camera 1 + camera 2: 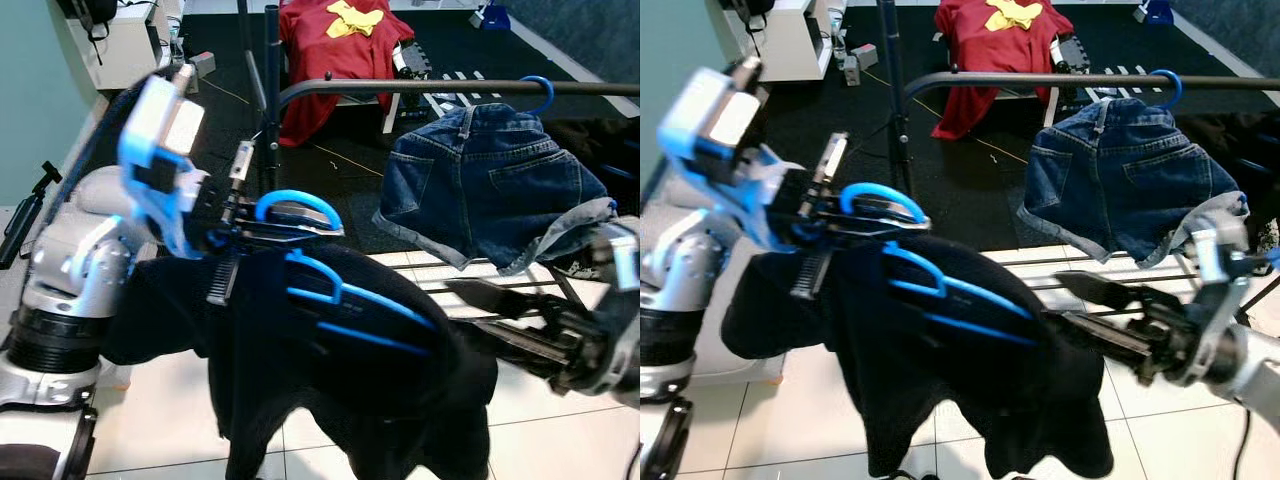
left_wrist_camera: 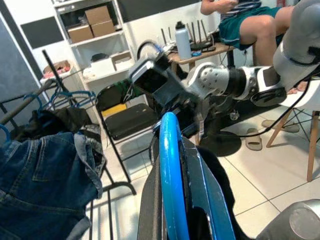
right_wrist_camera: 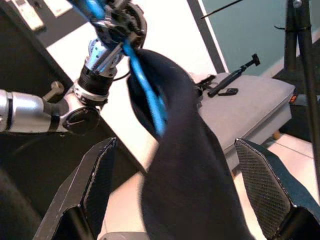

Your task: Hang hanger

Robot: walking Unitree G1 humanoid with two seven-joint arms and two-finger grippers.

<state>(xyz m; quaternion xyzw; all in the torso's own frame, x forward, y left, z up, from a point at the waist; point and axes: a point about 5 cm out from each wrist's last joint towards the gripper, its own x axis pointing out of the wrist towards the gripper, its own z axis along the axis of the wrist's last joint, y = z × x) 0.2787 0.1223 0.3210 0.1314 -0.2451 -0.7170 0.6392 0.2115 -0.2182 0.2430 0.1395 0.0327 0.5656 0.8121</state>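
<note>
A blue hanger point(image 1: 335, 292) carries a black garment point(image 1: 340, 390) that droops toward the floor. My left gripper point(image 1: 243, 228) is shut on the hanger just under its hook point(image 1: 296, 204), holding it below and to the left of the dark clothes rail point(image 1: 420, 88). In the left wrist view the blue hanger point(image 2: 170, 170) runs up between the fingers. My right gripper point(image 1: 1065, 300) is open at the garment's right side; its wrist view shows the black garment point(image 3: 190, 170) hanging between the two spread fingers point(image 3: 95, 180). Denim shorts point(image 1: 495, 180) hang on the rail from another blue hanger.
The rail's upright pole point(image 1: 270, 90) stands just behind my left gripper. A red shirt point(image 1: 335, 45) lies over a chair on the black mat beyond. White shelves point(image 1: 125, 40) stand far left. A seated person point(image 2: 250, 22) and a black folding chair point(image 2: 125, 117) appear in the left wrist view.
</note>
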